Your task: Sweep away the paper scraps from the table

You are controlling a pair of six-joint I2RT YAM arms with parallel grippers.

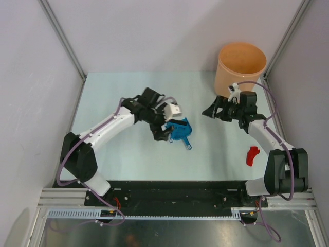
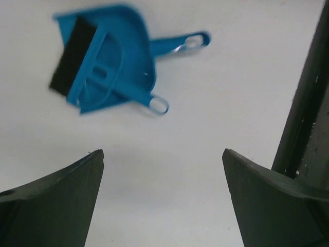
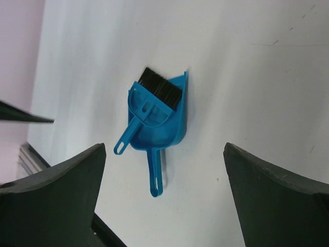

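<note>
One red paper scrap (image 1: 252, 155) lies on the pale mint-green table (image 1: 118, 159) at the near right, beside my right arm's base. No other scraps show. A blue dustpan (image 1: 181, 131) with a small blue brush in it lies at the table's middle; it also shows in the left wrist view (image 2: 105, 67) and in the right wrist view (image 3: 159, 116). My left gripper (image 1: 167, 131) (image 2: 163, 152) is open and empty, just left of the dustpan. My right gripper (image 1: 212, 112) (image 3: 164, 146) is open and empty, right of the dustpan, and faces it.
An orange bucket (image 1: 241, 64) stands at the far right corner, just behind my right gripper. Metal frame posts and pale walls close in the table on the left, right and back.
</note>
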